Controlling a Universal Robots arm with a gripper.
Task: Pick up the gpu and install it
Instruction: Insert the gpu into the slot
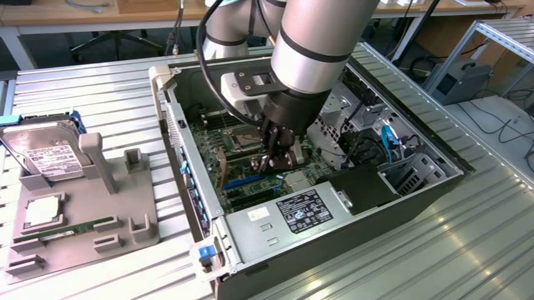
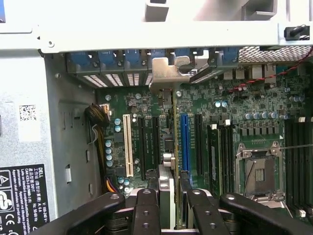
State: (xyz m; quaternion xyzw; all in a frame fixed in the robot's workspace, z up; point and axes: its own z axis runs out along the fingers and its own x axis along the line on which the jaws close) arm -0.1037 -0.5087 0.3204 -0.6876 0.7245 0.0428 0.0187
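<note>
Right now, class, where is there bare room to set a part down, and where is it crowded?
Free: the ribbed table between the grey holder and the computer case, and beyond the case. Crowded: inside the case, where the gripper holds the gpu over the motherboard.

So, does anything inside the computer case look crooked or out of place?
Nothing stands out. The hand holds the gpu edge-on over the motherboard slots, its silver bracket at the rear slot openings. The CPU socket is uncovered.

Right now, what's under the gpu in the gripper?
The gpu stands edge-on in the gripper, over the motherboard's expansion slots, beside the blue slot. Its lower edge and the slot under it are hidden.
</note>
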